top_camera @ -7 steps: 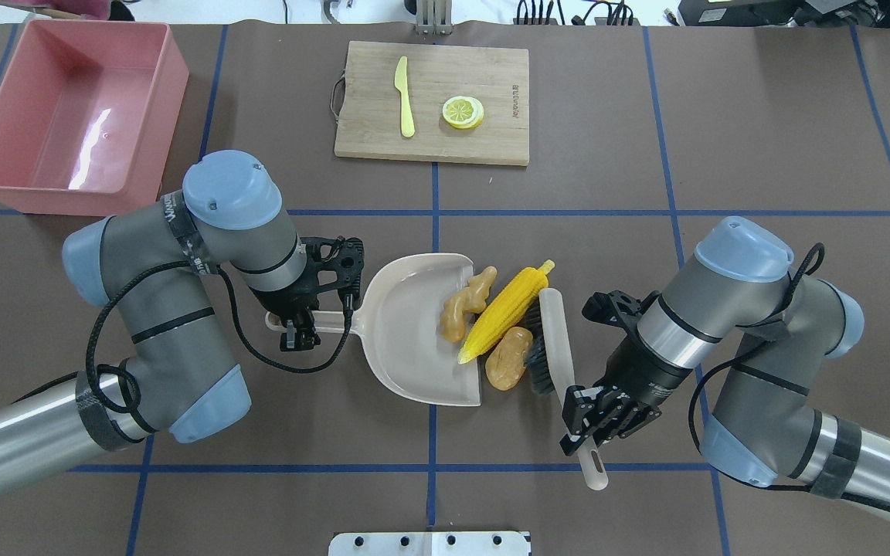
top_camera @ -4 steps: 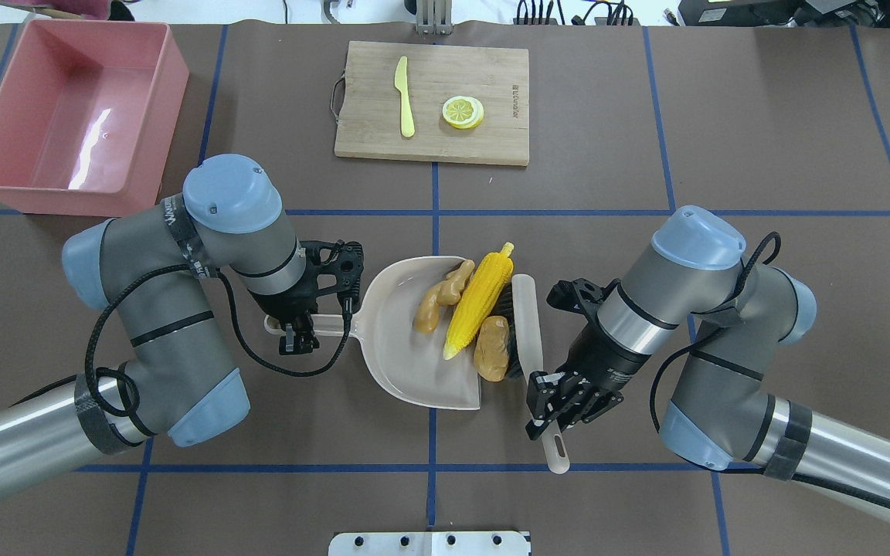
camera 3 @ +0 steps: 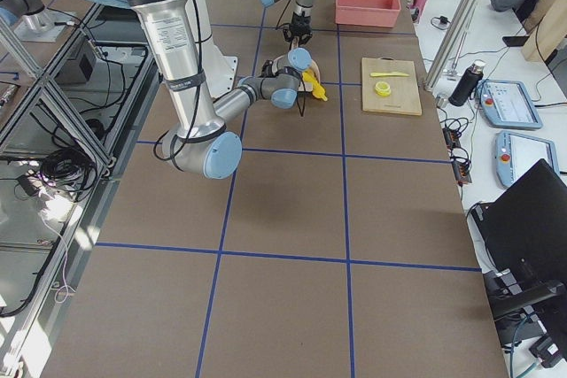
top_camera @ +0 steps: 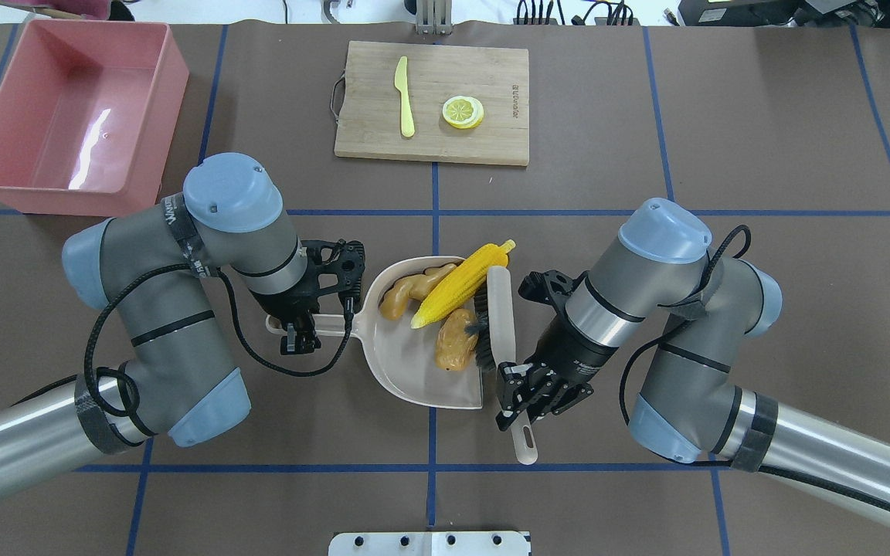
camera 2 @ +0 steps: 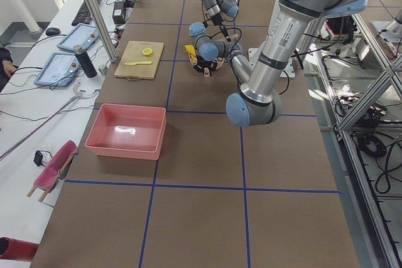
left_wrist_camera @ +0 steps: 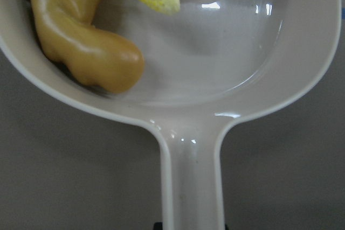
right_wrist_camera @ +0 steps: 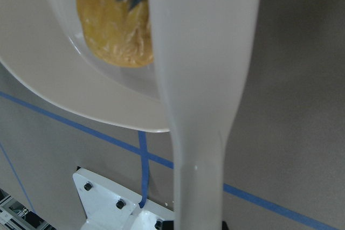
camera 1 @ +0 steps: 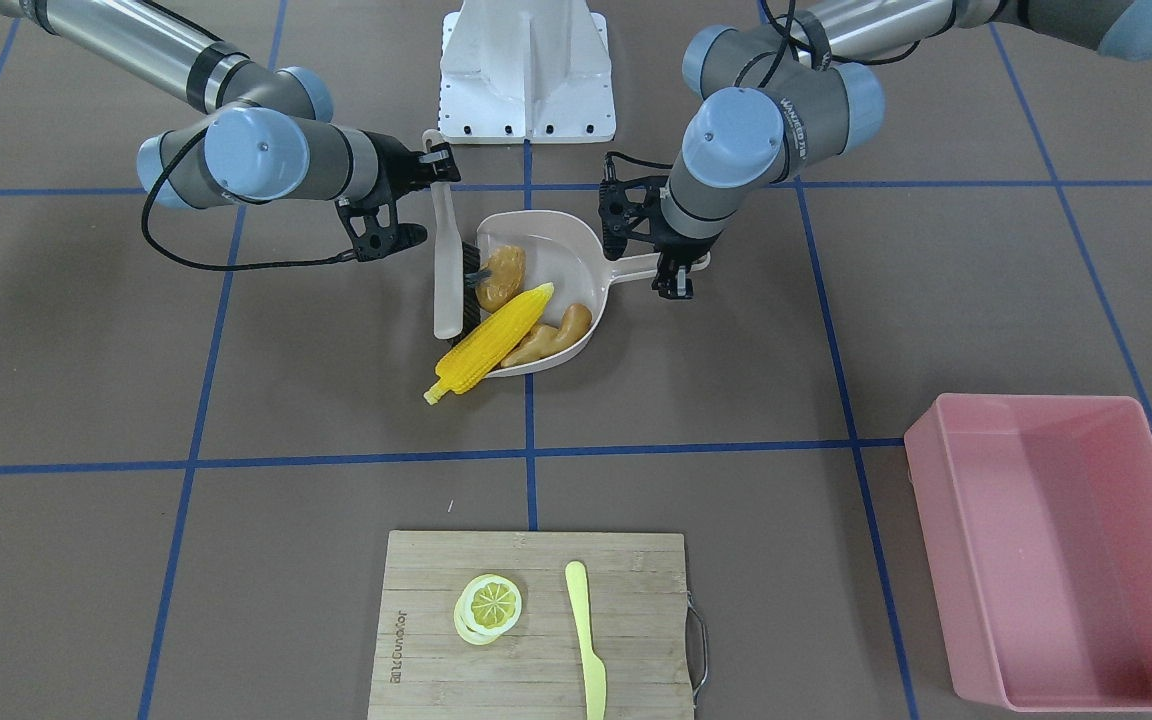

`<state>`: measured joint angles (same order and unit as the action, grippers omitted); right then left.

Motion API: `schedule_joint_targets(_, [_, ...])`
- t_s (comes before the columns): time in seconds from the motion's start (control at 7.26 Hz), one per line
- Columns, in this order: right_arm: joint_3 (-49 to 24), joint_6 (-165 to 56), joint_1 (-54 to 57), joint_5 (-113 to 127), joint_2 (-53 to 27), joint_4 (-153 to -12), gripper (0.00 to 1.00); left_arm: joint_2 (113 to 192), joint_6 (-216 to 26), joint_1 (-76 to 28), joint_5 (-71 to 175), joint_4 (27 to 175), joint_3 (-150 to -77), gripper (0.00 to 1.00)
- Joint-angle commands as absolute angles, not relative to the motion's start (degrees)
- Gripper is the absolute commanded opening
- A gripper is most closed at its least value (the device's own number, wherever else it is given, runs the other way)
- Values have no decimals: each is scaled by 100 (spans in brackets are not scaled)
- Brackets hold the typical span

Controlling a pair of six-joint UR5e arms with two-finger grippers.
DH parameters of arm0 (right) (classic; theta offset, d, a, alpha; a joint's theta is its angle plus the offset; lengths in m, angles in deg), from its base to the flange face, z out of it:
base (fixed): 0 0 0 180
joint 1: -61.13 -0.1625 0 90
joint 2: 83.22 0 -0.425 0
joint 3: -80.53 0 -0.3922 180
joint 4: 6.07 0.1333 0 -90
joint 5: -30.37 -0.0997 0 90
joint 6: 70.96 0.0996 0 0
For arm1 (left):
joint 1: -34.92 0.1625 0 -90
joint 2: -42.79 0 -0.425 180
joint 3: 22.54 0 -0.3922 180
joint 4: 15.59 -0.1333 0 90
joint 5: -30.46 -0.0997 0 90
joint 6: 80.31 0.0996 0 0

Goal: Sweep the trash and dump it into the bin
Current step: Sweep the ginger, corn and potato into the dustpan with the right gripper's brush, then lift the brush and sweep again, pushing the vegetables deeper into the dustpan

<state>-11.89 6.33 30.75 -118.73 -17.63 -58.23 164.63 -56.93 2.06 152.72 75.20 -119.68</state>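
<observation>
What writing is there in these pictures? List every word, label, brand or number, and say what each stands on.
Brand mark burnt in along one short edge of the cutting board: too small to read for certain.
White lettering on the black band around the left arm: seems to start "WA", the rest is blurred.
Nothing else readable shows in any view.

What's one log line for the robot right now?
left fingers: hold dustpan | right fingers: hold brush | ginger, potato: in dustpan | corn: tip sticks out | bin: empty
</observation>
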Motion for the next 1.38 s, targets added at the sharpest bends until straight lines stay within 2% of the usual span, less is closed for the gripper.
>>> schedule_joint_targets(0.0, [-1096,813,3142,-11747,-1958,-5828,0,16426,-5693,205,15280,7520,-11992,0])
schedule_joint_targets(0.83, [-1271,1147,3064,-11817,-1880,-5793,0,16417,-5693,170,15307,7344,-12080,0])
schedule_joint_targets(1.24, [-1553,1148,2704,-12132,-1529,-5802,0,16426,-5693,170,15298,7344,-12063,0])
